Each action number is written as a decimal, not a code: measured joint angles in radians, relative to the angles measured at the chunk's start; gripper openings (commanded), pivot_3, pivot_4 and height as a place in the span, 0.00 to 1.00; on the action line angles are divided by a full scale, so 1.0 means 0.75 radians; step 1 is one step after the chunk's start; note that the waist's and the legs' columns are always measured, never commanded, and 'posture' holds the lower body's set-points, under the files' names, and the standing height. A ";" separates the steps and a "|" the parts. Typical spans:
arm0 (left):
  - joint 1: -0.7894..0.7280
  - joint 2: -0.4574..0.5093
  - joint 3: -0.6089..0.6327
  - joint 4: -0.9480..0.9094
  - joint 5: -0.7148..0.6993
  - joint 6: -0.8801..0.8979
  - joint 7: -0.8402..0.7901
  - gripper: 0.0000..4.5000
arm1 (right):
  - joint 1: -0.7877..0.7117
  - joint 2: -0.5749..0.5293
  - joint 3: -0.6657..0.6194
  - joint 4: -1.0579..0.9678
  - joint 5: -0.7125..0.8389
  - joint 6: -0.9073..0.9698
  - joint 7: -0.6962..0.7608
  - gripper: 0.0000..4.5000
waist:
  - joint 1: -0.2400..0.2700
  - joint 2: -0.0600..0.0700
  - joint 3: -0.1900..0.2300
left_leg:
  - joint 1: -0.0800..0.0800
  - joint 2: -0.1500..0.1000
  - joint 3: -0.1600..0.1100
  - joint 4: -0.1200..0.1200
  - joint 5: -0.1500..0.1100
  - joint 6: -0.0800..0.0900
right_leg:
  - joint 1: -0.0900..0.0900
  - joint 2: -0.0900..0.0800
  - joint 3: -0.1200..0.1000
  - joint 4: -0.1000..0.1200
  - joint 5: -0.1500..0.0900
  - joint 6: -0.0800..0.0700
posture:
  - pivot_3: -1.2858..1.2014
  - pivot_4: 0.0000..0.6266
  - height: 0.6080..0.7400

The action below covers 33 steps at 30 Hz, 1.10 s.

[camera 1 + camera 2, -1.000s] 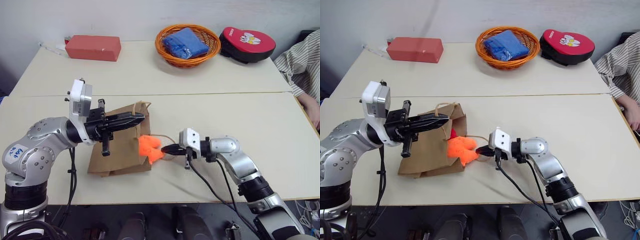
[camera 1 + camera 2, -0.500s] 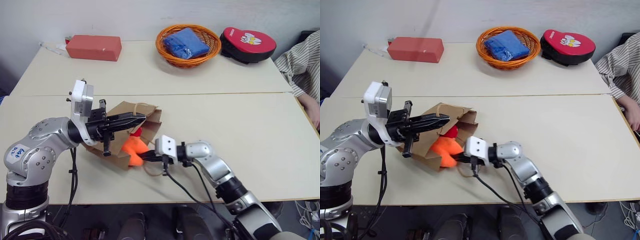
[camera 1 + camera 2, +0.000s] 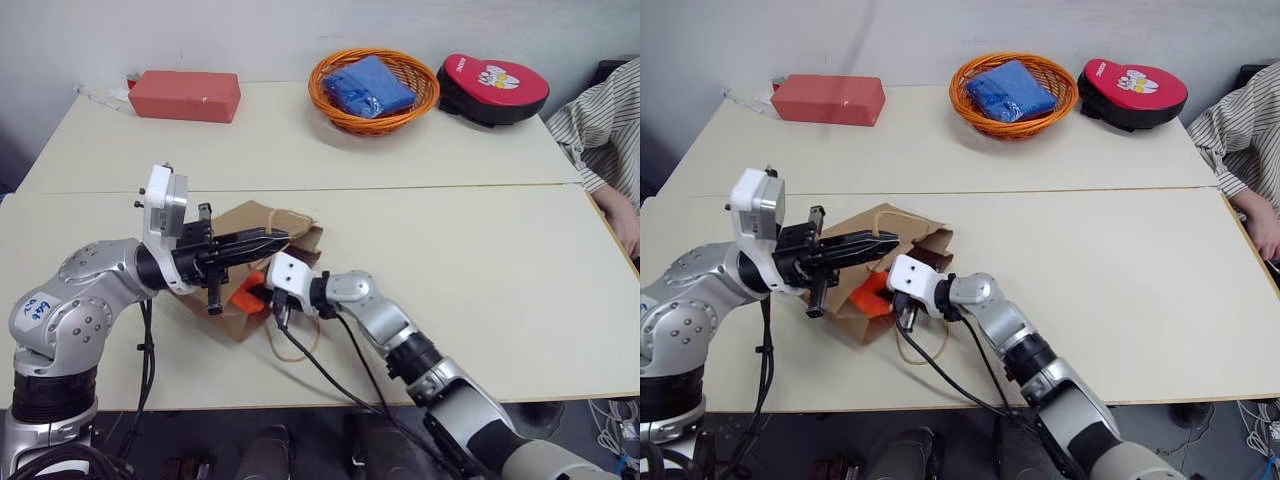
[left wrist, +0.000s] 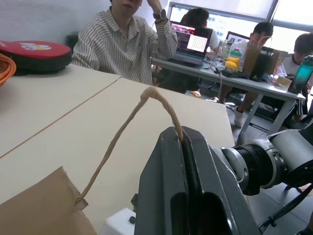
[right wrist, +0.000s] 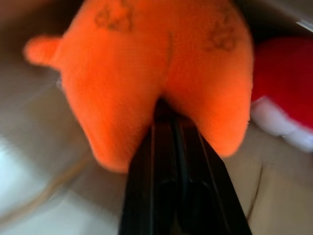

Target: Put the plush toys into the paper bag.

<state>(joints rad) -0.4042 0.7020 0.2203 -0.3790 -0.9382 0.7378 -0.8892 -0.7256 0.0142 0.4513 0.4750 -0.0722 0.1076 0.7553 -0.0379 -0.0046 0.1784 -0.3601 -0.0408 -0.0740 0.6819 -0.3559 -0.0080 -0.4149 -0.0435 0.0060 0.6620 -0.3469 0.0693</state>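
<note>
Left gripper (image 3: 283, 237) reaches level toward the right, its fingers clamped tight on one cord handle (image 4: 128, 125) at the top of the paper bag (image 3: 262, 222), lifting that edge. The bag lies on its side on the near table (image 3: 480, 270), long axis running left to right, its mouth open toward the right. Just inside the mouth sits the orange toy (image 3: 868, 294), pushed at its rear by the right gripper (image 5: 171, 117), whose fingers are closed together against the plush; that gripper points left into the bag. Beside the orange toy, farther inside the bag, is the red toy (image 5: 288, 98). The bag's second handle (image 3: 290, 345) trails on the table in front of the mouth. Well beyond the bag stand a red block (image 3: 185, 95), an orange basket (image 3: 345, 112) holding blue cloth (image 3: 370, 85), and a red pad (image 3: 493, 88).
</note>
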 measured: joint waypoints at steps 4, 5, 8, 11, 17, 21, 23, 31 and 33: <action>0.020 0.000 0.010 0.000 0.000 -0.011 -0.001 0.00 | 0.066 -0.057 -0.022 -0.141 0.086 0.063 0.125 0.02 | 0.010 0.000 0.000 | 0.000 0.000 0.000 0.000 0.000 0.000 | 0.001 -0.001 0.000 -0.001 0.000 0.000 | 0.52 0.24 1.00; 0.022 0.001 0.011 0.001 0.001 -0.012 -0.001 0.00 | 0.085 -0.078 -0.034 -0.195 0.112 0.091 0.152 0.05 | 0.010 0.000 0.000 | 0.000 0.000 0.000 0.000 0.000 0.000 | 0.001 -0.001 0.000 -0.001 0.000 0.000 | 0.52 0.24 1.00; 0.023 0.002 0.013 0.000 0.001 -0.023 -0.004 0.00 | 0.119 -0.190 -0.073 -0.394 0.205 0.250 0.240 0.21 | 0.013 0.000 0.000 | 0.000 0.000 0.000 0.000 0.000 0.000 | 0.001 -0.001 0.000 -0.002 0.000 0.000 | 0.52 0.24 1.00; 0.030 0.008 0.020 0.000 0.002 -0.028 -0.006 0.00 | 0.134 -0.344 -0.149 -0.589 0.307 0.421 0.320 0.44 | 0.014 0.000 0.000 | 0.000 0.000 0.000 0.000 0.000 0.001 | 0.001 -0.001 0.000 -0.002 0.000 0.000 | 0.52 0.24 1.00; 0.040 0.009 0.022 -0.002 0.002 -0.030 -0.003 0.00 | 0.166 -0.616 -0.267 -0.798 0.510 0.703 0.470 0.93 | 0.013 0.000 0.000 | 0.000 0.000 0.000 -0.002 -0.001 0.001 | 0.001 -0.001 0.000 -0.002 0.000 0.000 | 0.52 0.24 1.00; 0.046 0.008 0.021 -0.008 0.002 -0.036 0.004 0.00 | 0.201 -0.733 -0.401 -0.800 0.655 0.927 0.469 1.00 | 0.017 0.000 0.000 | 0.000 0.000 0.000 -0.002 -0.001 0.001 | 0.001 -0.001 0.000 -0.003 0.000 0.000 | 0.52 0.24 1.00; 0.052 0.008 0.022 -0.011 0.002 -0.038 0.010 0.00 | 0.215 -0.795 -0.487 -0.776 0.716 1.091 0.439 1.00 | 0.022 0.000 0.000 | -0.001 0.000 0.000 -0.001 -0.001 0.002 | 0.002 -0.001 0.001 -0.004 0.000 0.000 | 0.52 0.24 1.00; 0.064 0.006 0.020 -0.050 -0.002 -0.038 0.030 0.00 | 0.246 -0.864 -0.627 -0.794 0.944 1.820 0.292 1.00 | 0.032 -0.001 0.000 | 0.000 0.001 0.001 -0.002 -0.001 0.002 | 0.002 -0.001 0.001 -0.003 0.000 0.000 | 0.52 0.24 1.00; 0.064 0.006 0.020 -0.052 -0.004 -0.038 0.034 0.00 | 0.247 -0.806 -0.643 -0.806 1.053 1.931 0.216 1.00 | 0.032 -0.001 0.000 | 0.000 0.001 0.001 -0.002 -0.001 0.002 | 0.002 -0.001 0.001 -0.003 0.000 0.000 | 0.52 0.24 1.00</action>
<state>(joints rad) -0.3564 0.7066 0.2356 -0.4179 -0.9412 0.7093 -0.8640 -0.5400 -0.5899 -0.0313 -0.1296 0.7174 1.5556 0.9175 -0.0138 -0.0050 0.1782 -0.3603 -0.0399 -0.0735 0.6805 -0.3568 -0.0065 -0.4136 -0.0440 0.0069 0.6595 -0.3469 0.0693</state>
